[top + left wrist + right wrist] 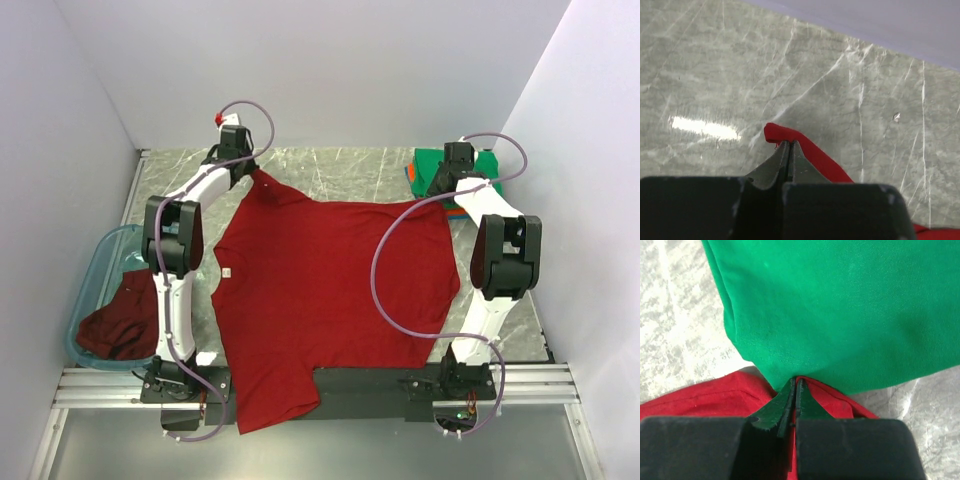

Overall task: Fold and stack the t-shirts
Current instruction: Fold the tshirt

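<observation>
At red t-shirt [330, 290] far corners — left pincer [788, 146] clamped on hem; right pincer [794, 384] likewise, touching green t-shirt [840, 305].

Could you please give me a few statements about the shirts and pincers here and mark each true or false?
1. The red t-shirt lies spread out on the table. True.
2. The left pincer is open over bare table. False: it is shut on a corner of the red t-shirt.
3. The maroon t-shirt sits in the blue tub. True.
4. The green t-shirt lies at the bottom of the folded stack. False: it lies on top.
5. The right pincer is shut on the red t-shirt's edge beside the green t-shirt. True.
</observation>
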Controlling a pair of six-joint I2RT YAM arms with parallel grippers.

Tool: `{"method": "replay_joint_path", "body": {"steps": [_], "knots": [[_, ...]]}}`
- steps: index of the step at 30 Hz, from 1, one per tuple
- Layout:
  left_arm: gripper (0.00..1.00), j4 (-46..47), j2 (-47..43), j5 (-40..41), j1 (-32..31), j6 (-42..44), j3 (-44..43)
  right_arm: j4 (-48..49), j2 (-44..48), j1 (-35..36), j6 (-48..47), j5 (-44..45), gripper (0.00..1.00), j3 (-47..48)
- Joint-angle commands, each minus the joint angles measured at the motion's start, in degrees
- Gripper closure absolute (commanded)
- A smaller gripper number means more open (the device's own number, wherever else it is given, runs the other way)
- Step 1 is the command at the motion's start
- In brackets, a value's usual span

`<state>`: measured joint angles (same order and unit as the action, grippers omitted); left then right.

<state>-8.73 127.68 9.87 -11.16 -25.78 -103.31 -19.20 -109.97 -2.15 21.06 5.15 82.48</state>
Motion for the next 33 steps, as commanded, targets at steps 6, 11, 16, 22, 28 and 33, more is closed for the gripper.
{"method": "replay_joint_path", "body": {"steps": [6, 11, 16, 22, 28, 33], "knots": [[1.0, -1.37, -10.68, 0.41, 0.17, -5.41, 7.23, -0.39, 3.36, -0.31, -1.02, 0.74, 1.0, 0.5], [1.0, -2.95, -18.23, 1.64, 0.17, -10.24, 16.09, -1.98, 5.73, -0.31, -1.2, 0.48, 1.0, -0.74], [1.0, -4.45, -26.5, 4.02, 0.08, -15.96, 26.72, -2.77, 8.98, -0.31, -0.76, 0.92, 1.0, -3.11], [1.0, -9.63, -35.29, 5.33, -1.32, -22.99, 34.65, -3.65, 12.41, -0.4, -0.32, 1.27, 1.0, -4.87], [1.0, -15.59, -44.52, 10.16, -5.01, -29.75, 40.37, -4.26, 14.61, -1.01, 0.12, 1.71, 1.0, -5.49], [1.0, -23.69, -50.06, 15.7, -9.14, -34.33, 40.82, -5.23, 15.4, -1.63, -0.32, 1.53, 1.0, -4.87]]}}
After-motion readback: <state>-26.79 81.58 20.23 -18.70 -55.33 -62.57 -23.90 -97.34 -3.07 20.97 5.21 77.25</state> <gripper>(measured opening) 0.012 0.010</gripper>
